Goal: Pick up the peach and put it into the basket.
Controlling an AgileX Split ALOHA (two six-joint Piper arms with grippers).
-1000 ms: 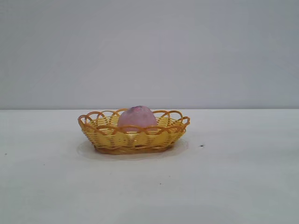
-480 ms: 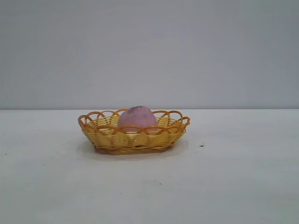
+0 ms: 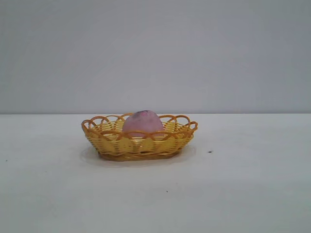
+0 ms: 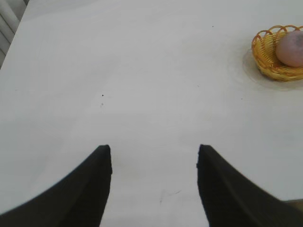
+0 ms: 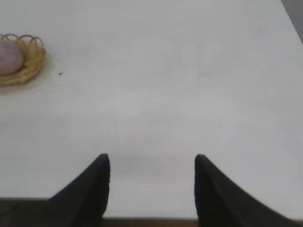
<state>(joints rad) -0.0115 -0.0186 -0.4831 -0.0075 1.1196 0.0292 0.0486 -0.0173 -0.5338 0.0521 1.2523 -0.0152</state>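
The dusty pink peach (image 3: 142, 122) lies inside the yellow woven basket (image 3: 109, 141) with an orange looped rim, in the middle of the white table. Both wrist views show them far off: the peach (image 4: 290, 47) in the basket (image 4: 265, 56), and the peach (image 5: 9, 56) in the basket (image 5: 32, 62). My left gripper (image 4: 154, 152) hangs open over bare table, well away from the basket, with nothing between its fingers. My right gripper (image 5: 151, 161) is likewise open and empty, near the table's edge. Neither arm appears in the exterior view.
The white table (image 3: 243, 184) stretches out around the basket, with a small dark speck (image 3: 209, 151) to its right. A plain grey wall stands behind. The table's brown edge (image 5: 156, 222) shows under the right gripper.
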